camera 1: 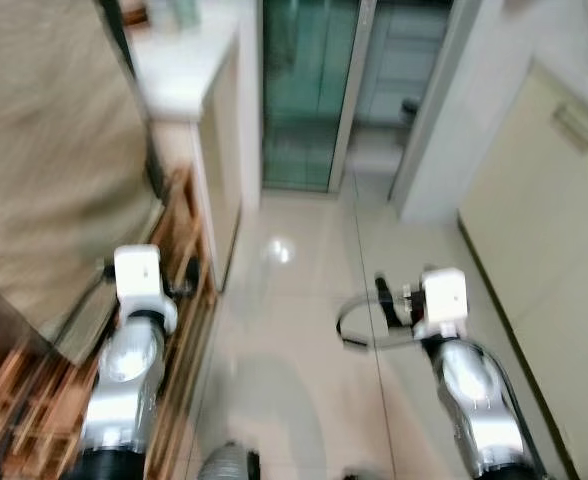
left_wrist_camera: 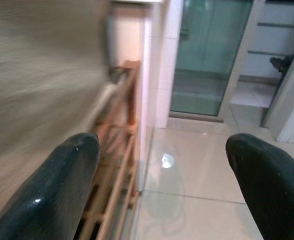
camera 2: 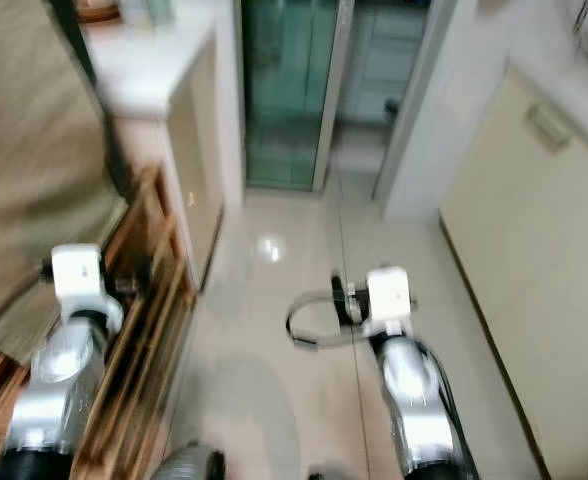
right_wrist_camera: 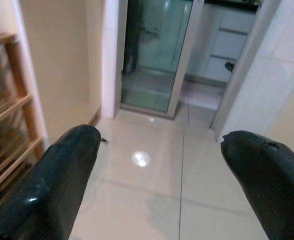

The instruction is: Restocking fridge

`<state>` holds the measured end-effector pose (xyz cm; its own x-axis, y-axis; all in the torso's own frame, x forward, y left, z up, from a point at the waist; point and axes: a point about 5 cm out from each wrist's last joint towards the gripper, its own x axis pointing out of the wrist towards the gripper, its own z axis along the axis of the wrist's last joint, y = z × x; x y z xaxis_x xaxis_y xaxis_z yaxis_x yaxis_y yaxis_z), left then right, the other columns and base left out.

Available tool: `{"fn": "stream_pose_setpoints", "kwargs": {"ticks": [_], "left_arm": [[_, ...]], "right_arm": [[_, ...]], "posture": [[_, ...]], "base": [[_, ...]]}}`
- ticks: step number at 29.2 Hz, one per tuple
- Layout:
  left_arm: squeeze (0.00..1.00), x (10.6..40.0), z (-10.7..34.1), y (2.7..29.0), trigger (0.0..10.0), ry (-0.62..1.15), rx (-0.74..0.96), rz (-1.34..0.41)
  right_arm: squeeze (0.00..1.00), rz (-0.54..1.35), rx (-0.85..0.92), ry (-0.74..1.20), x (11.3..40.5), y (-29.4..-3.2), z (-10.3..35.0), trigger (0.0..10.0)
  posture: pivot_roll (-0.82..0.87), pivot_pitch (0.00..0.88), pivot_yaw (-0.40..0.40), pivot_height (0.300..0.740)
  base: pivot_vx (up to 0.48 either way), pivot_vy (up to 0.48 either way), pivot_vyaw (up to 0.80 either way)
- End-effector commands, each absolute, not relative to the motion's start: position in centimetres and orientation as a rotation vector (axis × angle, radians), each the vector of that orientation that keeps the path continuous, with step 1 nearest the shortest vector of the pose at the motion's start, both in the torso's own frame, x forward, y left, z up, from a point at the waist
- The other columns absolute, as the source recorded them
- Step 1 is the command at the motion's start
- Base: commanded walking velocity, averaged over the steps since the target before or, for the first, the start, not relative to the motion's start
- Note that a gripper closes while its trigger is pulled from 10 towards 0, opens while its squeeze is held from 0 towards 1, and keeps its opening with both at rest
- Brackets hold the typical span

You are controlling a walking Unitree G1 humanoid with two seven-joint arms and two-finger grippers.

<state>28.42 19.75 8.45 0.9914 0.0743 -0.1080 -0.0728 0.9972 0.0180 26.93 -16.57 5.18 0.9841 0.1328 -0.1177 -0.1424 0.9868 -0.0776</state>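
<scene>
Glossy pale tiles make up the floor (camera 1: 304, 300), on which a bright spot of reflected light (camera 1: 277, 250) is seen, and the head views are blurred. A green-tinted glass door (camera 1: 309, 90) stands at the far end of the floor and is taken as the landmark. To the left of the door a white tabletop (camera 1: 179, 65) is carried on a cream cabinet, and nearer than that a wooden slatted rack (left_wrist_camera: 119, 150) runs along the left wall. To the right of the door a white wall corner is seen, then a cream panel (camera 1: 544, 260) along the right side. No fridge or goods for it can be made out. The left claw (left_wrist_camera: 162, 170) is held beside the wooden rack, facing the door, its fingers spread wide apart with nothing between them. The right claw (right_wrist_camera: 157, 170) is held over the bare floor, pointed toward the door, its fingers likewise wide apart and holding nothing.
</scene>
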Motion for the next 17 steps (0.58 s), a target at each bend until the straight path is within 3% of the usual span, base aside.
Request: {"fn": "stream_pose_setpoints", "kwargs": {"ticks": [1, 3, 17], "left_arm": [[0.0, 29.2, 9.7, 19.0, 10.0, 0.062, 0.023, 0.046], [0.0, 29.2, 9.7, 18.9, 10.0, 0.051, 0.023, 0.042], [0.0, 30.2, 14.8, 18.2, 10.0, -0.151, -0.031, 0.079]], "right_arm": [[0.0, 0.111, -0.088, 0.117, 26.9, -17.2, 5.1, 10.0], [0.0, 0.111, -0.085, 0.112, 27.0, -17.1, 5.2, 10.0], [0.0, 0.084, -0.069, -0.202, 28.9, -15.7, 12.0, 10.0]], "posture": [[-0.08, 0.0, -0.035, 0.74], [-0.08, 0.0, -0.036, 0.74], [-0.07, 0.0, -0.045, 0.74]], "base": [[-0.48, 0.0, 0.0], [-0.435, 0.0, 0.0], [0.0, 0.0, 0.0]]}}
